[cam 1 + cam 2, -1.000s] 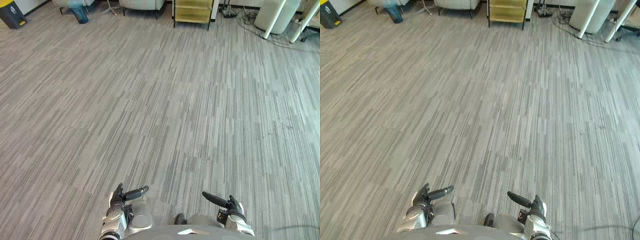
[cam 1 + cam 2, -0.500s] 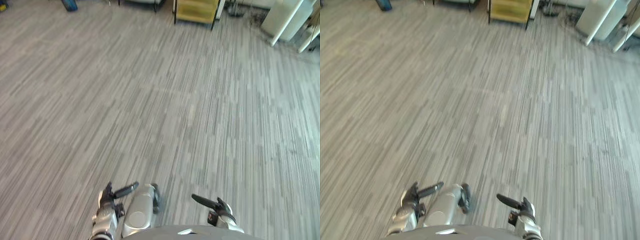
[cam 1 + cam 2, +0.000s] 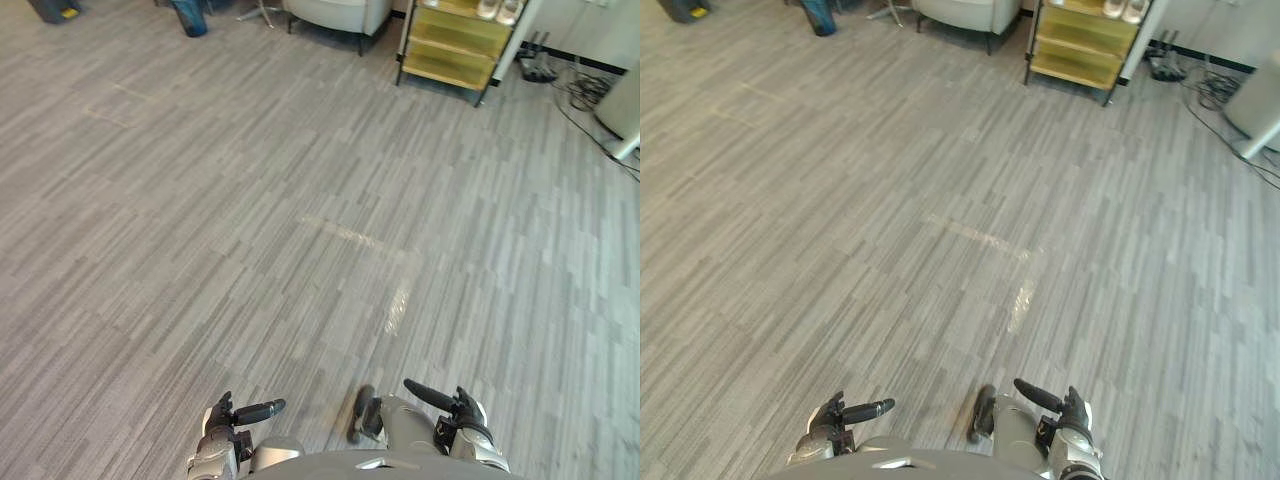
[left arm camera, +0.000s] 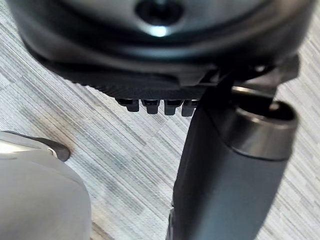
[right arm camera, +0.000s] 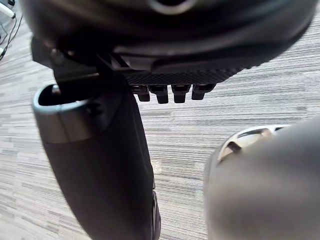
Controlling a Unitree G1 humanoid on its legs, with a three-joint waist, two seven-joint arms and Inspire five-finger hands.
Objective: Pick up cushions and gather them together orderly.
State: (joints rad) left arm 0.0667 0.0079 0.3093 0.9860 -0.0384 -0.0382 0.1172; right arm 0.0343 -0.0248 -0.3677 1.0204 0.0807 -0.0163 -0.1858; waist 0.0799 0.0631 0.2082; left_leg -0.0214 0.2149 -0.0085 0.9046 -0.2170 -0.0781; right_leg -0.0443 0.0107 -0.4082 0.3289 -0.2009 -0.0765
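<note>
1. A yellow shelf [image 3: 455, 45] stands at the top of the frame, right of centre. Two pale things [image 3: 497, 8] sit on its top, too small to make out.
2. A dark bin [image 3: 50, 8] is in the upper left corner. What is in it I cannot tell.
3. A pale armchair [image 3: 335, 12] is just left of the shelf, and a blue thing [image 3: 188, 15] is further left.
4. I cannot tell where the cushions are. The grey striped floor [image 3: 250, 200] takes up the middle of the frame, with a pale shiny strip [image 3: 360, 240] across it.
5. The left hand [image 3: 228, 420] is low at the bottom edge, left of centre. Its thumb [image 4: 225, 170] points inward toward the other hand.
6. The right hand [image 3: 458, 410] is at the bottom edge, right of centre, with its thumb [image 5: 100, 165] pointing inward too.
7. Both hands are relaxed and hold nothing. The fingers [image 4: 150, 105] of the left and the fingers [image 5: 172, 92] of the right are in a straight row, over floor.
</note>
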